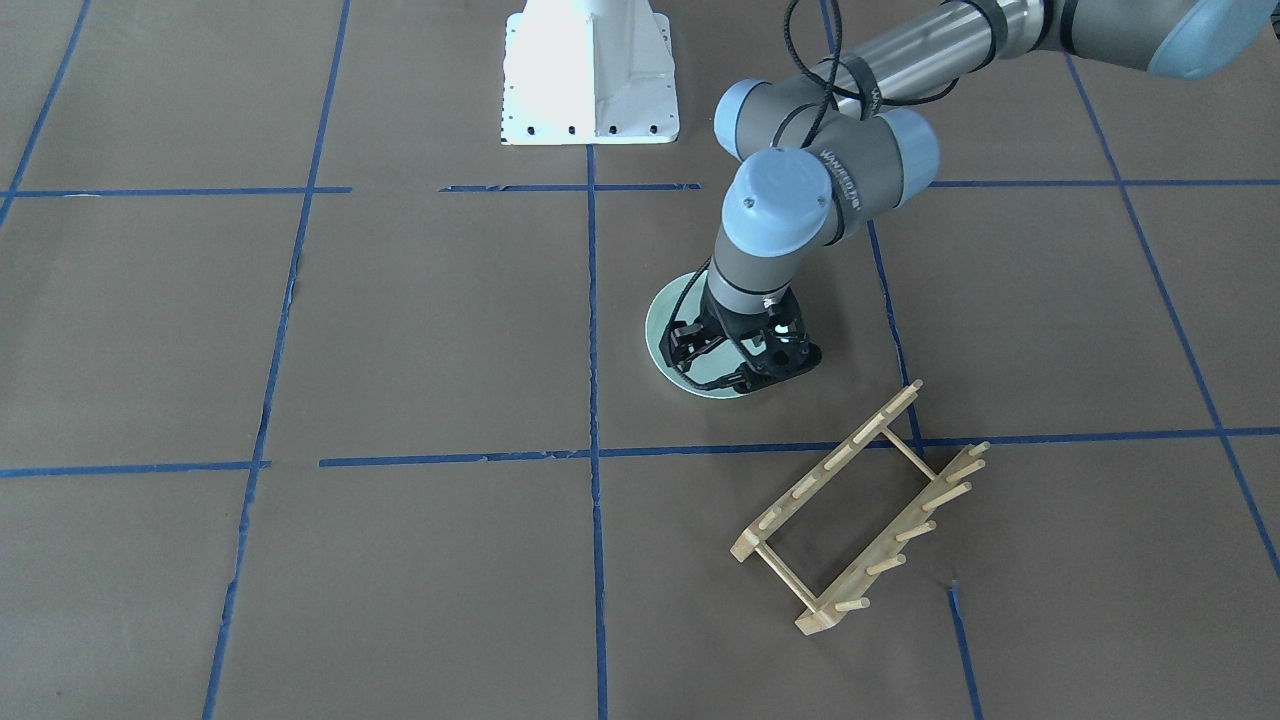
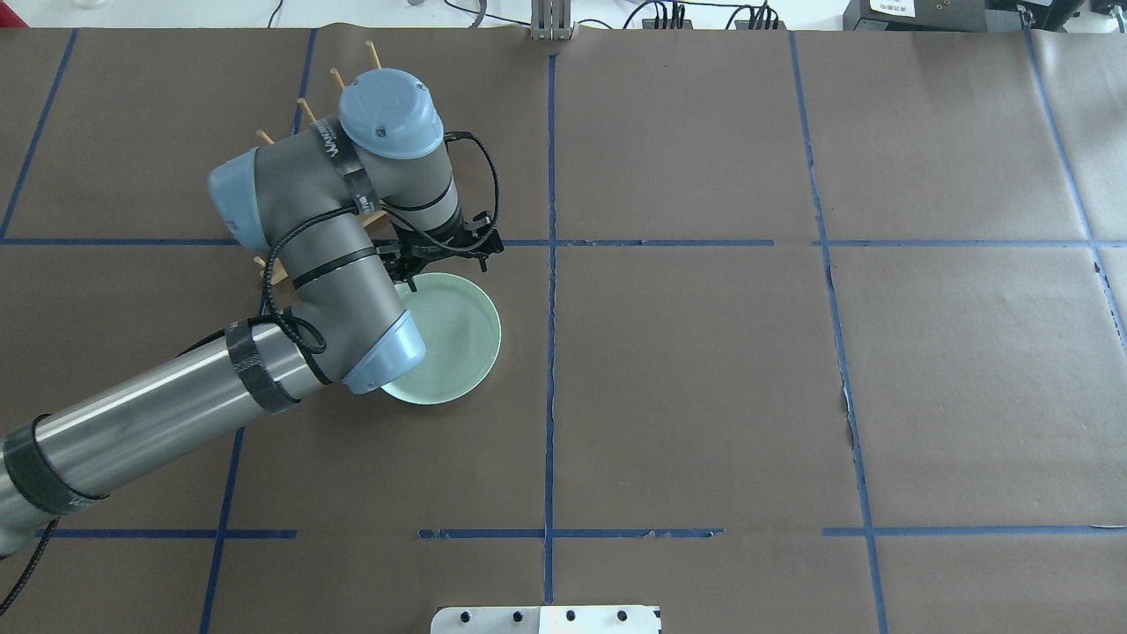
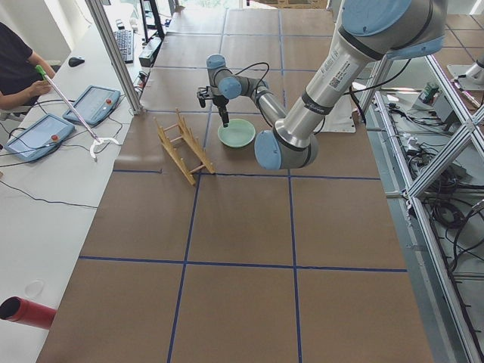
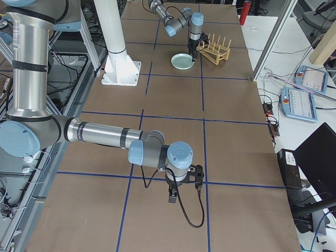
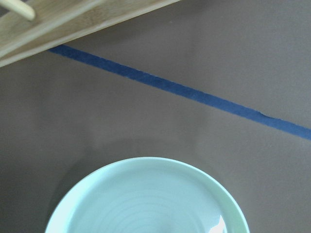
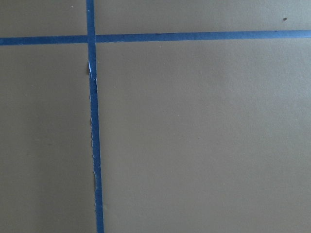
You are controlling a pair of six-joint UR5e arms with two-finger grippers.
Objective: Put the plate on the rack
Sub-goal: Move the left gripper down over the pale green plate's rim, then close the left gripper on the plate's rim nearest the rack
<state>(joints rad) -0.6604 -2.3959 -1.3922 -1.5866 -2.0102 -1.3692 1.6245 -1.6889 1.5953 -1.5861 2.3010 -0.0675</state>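
The pale mint-green plate (image 2: 449, 339) lies flat on the brown table and also shows in the front-facing view (image 1: 665, 335) and the left wrist view (image 5: 146, 199). The light-wood rack (image 1: 833, 463) stands just beyond it, partly hidden behind the left arm in the overhead view (image 2: 305, 109). My left gripper (image 1: 742, 372) points down over the plate's rim on the rack side, with its jaws spread and nothing in them. My right gripper (image 4: 181, 189) hovers low over bare table far from both. It shows only in the exterior right view, so I cannot tell whether it is open or shut.
Blue tape lines (image 2: 550, 291) divide the brown paper table cover. The white robot base (image 1: 590, 80) stands at the robot's side of the table. Tablets (image 3: 91, 102) and an operator's arm sit past the table's far edge, beyond the rack. A red cylinder (image 3: 26, 311) lies there too.
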